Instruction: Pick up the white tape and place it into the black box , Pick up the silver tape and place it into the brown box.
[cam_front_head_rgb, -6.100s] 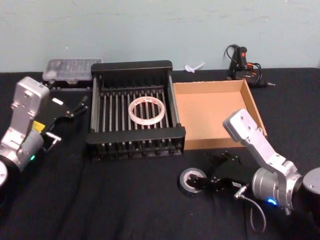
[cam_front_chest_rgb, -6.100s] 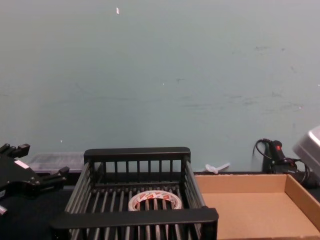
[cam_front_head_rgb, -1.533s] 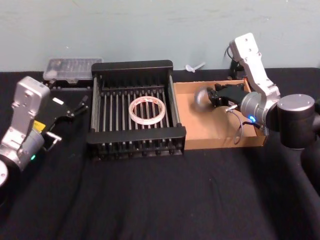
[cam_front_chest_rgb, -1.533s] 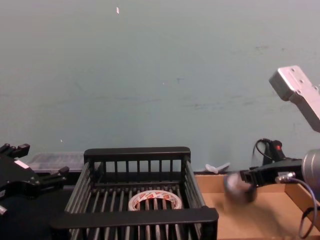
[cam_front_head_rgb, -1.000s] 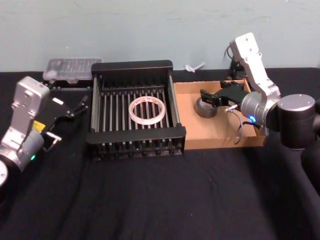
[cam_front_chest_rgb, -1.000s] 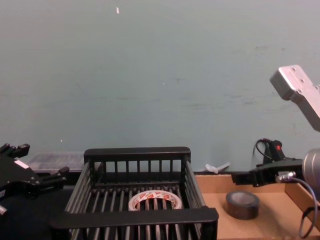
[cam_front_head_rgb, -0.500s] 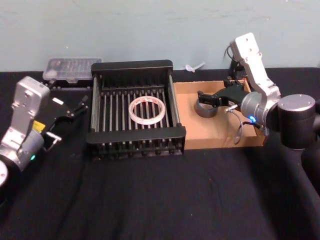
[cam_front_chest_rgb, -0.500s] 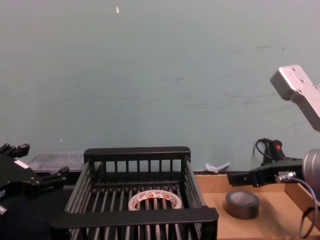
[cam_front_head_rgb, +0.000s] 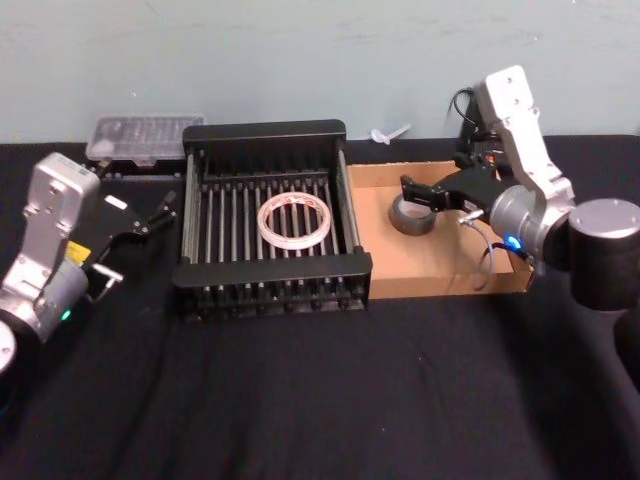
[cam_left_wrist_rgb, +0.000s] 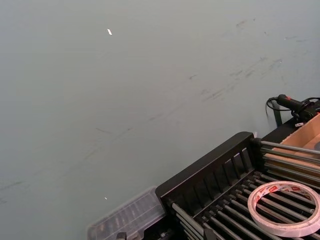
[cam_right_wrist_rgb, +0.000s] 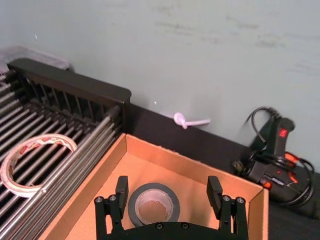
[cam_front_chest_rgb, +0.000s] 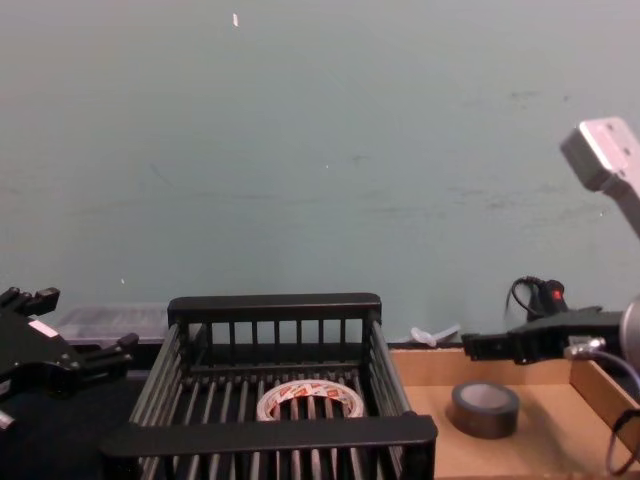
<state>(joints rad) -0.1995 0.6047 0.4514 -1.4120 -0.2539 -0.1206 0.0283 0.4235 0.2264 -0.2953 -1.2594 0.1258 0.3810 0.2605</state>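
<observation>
White tape (cam_front_head_rgb: 294, 221) with red print, black box (cam_front_head_rgb: 270, 278), grey-silver tape (cam_front_head_rgb: 412, 215), brown box (cam_front_head_rgb: 440, 282)

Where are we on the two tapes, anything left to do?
Both look placed. The white tape lies on the black box floor; the silver tape lies flat in the brown box. The right end effector is open above it, holding nothing. The left end effector sits parked beside the black box.

The black box (cam_front_head_rgb: 268, 135) looks like matt black plastic with smooth metal-looking bars. The brown box (cam_front_head_rgb: 440, 277) is plain matt cardboard. The white tape (cam_front_head_rgb: 294, 222) is glossy, translucent film. The silver tape (cam_right_wrist_rgb: 153, 203) has a dull grey surface and a pale paper-like core.
</observation>
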